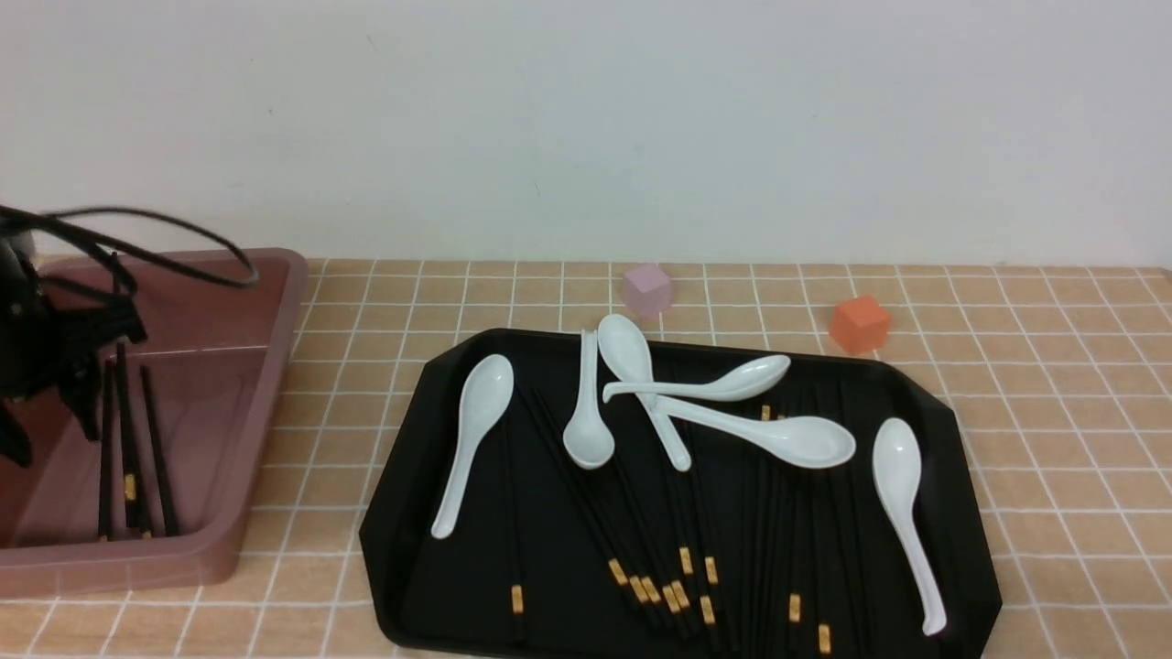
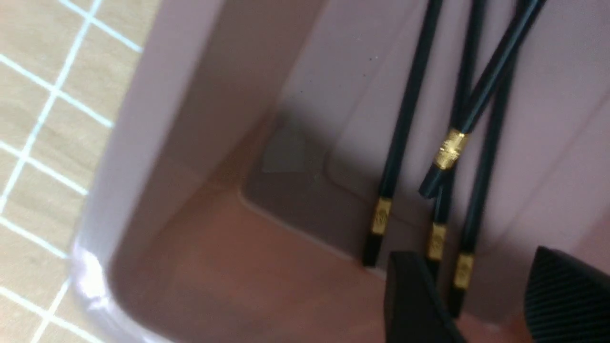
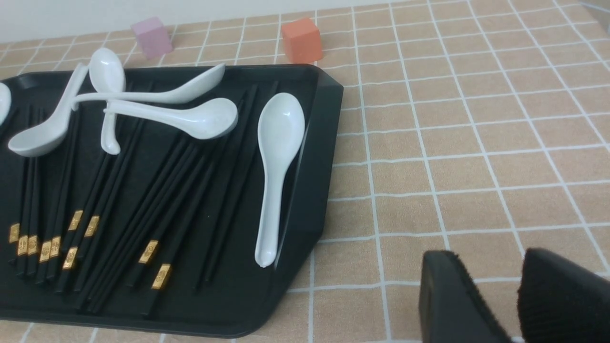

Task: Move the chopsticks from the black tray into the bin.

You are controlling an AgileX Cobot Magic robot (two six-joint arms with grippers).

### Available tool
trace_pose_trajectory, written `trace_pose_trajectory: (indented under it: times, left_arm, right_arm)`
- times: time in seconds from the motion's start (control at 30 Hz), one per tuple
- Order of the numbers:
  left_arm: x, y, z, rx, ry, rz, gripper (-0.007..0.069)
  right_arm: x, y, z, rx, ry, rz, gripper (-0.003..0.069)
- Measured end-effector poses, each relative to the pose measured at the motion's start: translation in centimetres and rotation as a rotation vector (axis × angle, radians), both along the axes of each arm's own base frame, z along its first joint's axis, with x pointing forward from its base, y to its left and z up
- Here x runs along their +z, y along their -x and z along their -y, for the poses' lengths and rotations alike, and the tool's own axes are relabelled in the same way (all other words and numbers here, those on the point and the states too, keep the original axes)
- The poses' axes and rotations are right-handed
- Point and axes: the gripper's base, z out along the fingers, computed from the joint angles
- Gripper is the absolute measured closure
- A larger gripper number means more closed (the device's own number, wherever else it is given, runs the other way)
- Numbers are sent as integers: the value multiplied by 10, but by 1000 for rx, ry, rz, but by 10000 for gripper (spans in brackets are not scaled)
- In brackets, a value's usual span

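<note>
The left gripper (image 2: 476, 255) hangs inside the deep, dusty-pink plastic bin (image 1: 110, 566), a smooth tub with rounded corners and a thick, shiny rim. Its ribbed black fingers (image 2: 414, 300) stand wide apart and hold nothing. Right below them lie four thin black chopsticks (image 2: 405, 128), each with a small gold band near the end closest to the fingers. Three run roughly side by side along the bin floor, and the fourth is slanted across them.

The front view gives only a dark blur for this gripper and a few black lines in the bin. A loose black cable (image 1: 183, 247) loops above it. The spread of the jaws and the crossed stick show only from the left wrist.

Well off to that gripper's right sits the flat, glossy black tray (image 1: 403, 558) with cut-off corners and a low rim. It holds many more chopsticks under six white glazed ceramic spoons (image 1: 778, 437).

The right gripper (image 3: 491, 255) appears only in its own wrist view. Its jaws are slightly parted and empty over the tan tiled tabletop (image 1: 1053, 412), with the tray near it on its left. Beyond the tray sit a matte pink cube (image 1: 648, 288) and an orange cube (image 1: 859, 323).
</note>
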Motion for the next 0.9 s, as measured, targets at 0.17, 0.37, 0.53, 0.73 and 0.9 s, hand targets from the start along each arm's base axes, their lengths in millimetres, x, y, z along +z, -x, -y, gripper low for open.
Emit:
trace_pose_trajectory:
  times: [0.17, 0.37, 0.53, 0.73, 0.9]
  left_arm:
    - [46, 28, 5, -60, -20, 65, 484]
    - [103, 89, 24, -141, 31, 256, 637]
    - [115, 160, 43, -206, 67, 435, 637]
    - [97, 211, 50, -197, 28, 593, 637]
    - [90, 201, 45, -99, 53, 523, 637]
  right_arm:
    - [0, 0, 0, 0, 0, 0, 419]
    - [0, 0, 0, 0, 0, 0, 419]
    - [0, 0, 0, 0, 0, 0, 419]
    - [0, 0, 0, 0, 0, 0, 419]
    - [0, 0, 0, 0, 0, 0, 419]
